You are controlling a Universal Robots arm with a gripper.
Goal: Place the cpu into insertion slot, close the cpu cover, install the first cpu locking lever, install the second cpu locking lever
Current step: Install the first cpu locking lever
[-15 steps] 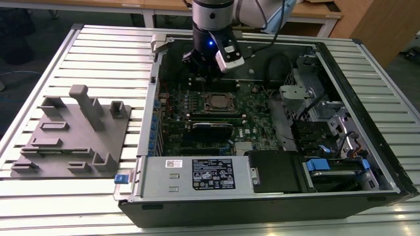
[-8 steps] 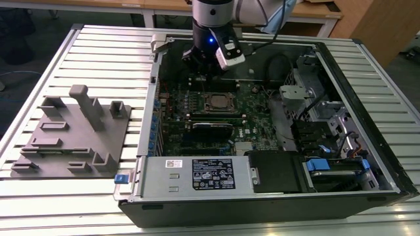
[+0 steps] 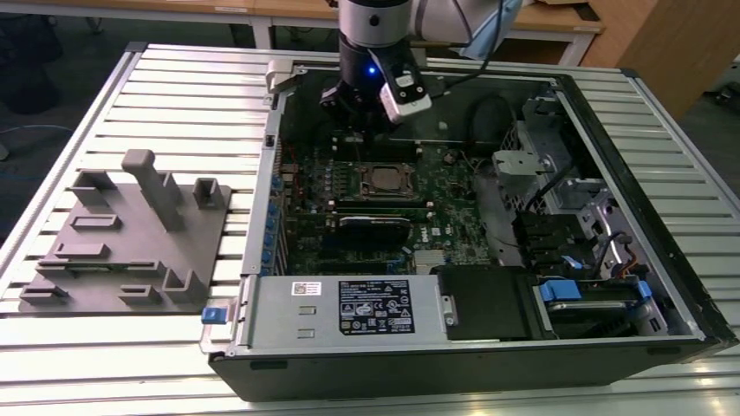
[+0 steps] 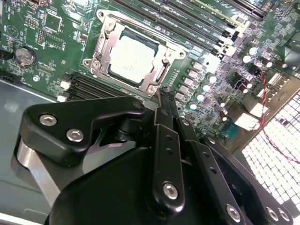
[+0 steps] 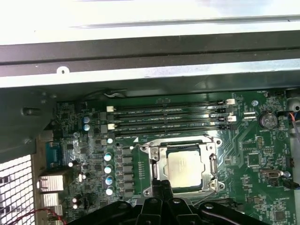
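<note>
Cpu (image 5: pixel 186 168) lies flat, metal top upward, framed by cpu cover (image 5: pixel 159 164).

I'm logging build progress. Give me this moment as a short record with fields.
cpu: seated in its socket, silvery top showing
cpu cover: down, framing the cpu
gripper: shut, empty, tips at the cover's edge; contact cannot be told
locking levers: state cannot be told
motherboard: green, inside the open computer case
grey fixture: on the table, at the exterior view's left of the case
</note>
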